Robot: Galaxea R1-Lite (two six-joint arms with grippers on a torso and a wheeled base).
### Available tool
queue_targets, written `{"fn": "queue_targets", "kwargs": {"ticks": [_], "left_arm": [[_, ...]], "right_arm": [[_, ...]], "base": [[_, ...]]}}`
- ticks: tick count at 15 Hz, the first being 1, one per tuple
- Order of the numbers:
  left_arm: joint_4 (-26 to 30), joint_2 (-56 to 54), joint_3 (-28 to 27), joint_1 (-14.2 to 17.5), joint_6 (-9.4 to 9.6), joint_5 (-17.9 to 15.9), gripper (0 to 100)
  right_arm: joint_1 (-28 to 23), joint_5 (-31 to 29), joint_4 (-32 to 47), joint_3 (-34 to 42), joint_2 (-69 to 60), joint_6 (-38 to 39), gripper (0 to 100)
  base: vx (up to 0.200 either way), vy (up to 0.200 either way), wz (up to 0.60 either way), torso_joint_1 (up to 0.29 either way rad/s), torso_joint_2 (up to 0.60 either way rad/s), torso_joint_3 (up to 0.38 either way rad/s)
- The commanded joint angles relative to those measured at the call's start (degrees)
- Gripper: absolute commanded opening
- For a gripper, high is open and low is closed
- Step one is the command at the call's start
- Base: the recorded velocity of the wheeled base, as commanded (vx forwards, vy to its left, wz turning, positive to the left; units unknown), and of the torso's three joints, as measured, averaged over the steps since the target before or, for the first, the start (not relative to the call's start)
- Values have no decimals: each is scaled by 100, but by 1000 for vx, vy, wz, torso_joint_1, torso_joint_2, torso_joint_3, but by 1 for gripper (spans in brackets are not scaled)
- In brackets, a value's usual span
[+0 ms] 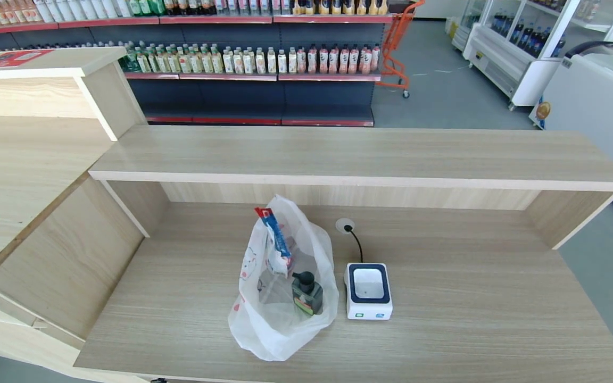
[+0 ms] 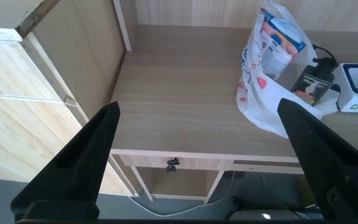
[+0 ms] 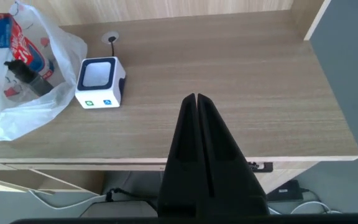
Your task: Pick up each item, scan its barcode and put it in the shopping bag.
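Head view, centre frame: bag (image 1: 264,335) slumped on the tabletop (image 1: 471,298), mouth open upward. Inside it, a packet (image 1: 277,244) stands at the upper middle and a dark pump bottle (image 1: 307,294) sits at the lower right, against the bag wall. The scanner (image 1: 369,290) is just beside the bag on its right, and its cable (image 1: 357,242) runs up to a port in the tabletop.

Left tool (image 2: 199,104): fingers spread wide, holding nothing, off the near edge of the tabletop. Right tool (image 3: 196,96): fingers pressed together, holding nothing, also off the near edge.

Judgement: both items are bagged, so the task looks at or near its end.

Risks from here:
- The bag is thin and limp, with no stiff wall. A brush from either arm could collapse it or drag it toward the near edge.
- The bottle leans at the side nearest the scanner. A tug on the film could tip it over or roll it out of the mouth.
- The packet stands tall above the rim, so a knock could flip it out.
- If another item goes in, the sagging mouth may fold shut, so the drop lands on the film and slides off.
- A tool passing low on the right could snag the cable and shift the scanner.
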Motion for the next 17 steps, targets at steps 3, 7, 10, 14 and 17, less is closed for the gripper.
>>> {"fn": "queue_targets", "kwargs": {"ticks": [3,7,10,14,17], "left_arm": [[-4,-7,1,0,-20,10,100],[-4,-7,1,0,-20,10,100],[-4,-7,1,0,-20,10,100],[-4,-7,1,0,-20,10,100],[-4,-7,1,0,-20,10,100]], "right_arm": [[-1,1,0,1,18,-3,0],[-1,1,0,1,18,-3,0],[-1,1,0,1,18,-3,0],[-1,1,0,1,18,-3,0],[-1,1,0,1,18,23,0]], "base": [[0,0,0,0,0,0],[0,0,0,0,0,0],[0,0,0,0,0,0],[0,0,0,0,0,0],[0,0,0,0,0,0]]}}
